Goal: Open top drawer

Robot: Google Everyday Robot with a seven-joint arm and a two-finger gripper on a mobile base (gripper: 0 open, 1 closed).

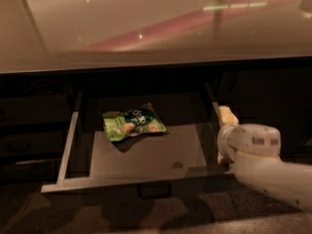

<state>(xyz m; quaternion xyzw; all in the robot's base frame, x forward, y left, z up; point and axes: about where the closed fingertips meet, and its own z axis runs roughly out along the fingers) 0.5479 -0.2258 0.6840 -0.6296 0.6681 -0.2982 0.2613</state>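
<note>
- You are looking down at the top drawer, which stands open beneath the glossy beige tabletop, well out from the dark cabinet face.
- Its grey inner floor is in plain sight. The pale side rims run forward on the left and right to the pale front edge near the bottom of the view.
- The drawer's small rectangular pull handle shows below the middle of that front edge, dark against a dark front.
- One green snack bag lies flat on the drawer floor, toward the back and left of centre, apart from both side rims.
- Your tool sits at the drawer's right side, just beside the right rim and about halfway along it. Its yellowish tip pokes up above a rounded white housing.
- You cannot tell from this view whether the tool is released or clenched, or whether it touches the rim. The white housing hides most of it, and nothing can be seen held in it.
- The white arm runs from that housing down to the lower right edge of the view, passing in front of the drawer's front right corner.
- Dark cabinet fronts flank the drawer on both sides, with too little detail to tell their seams.
- Soft light streaks and small bright spots reflect on the tabletop.
</note>
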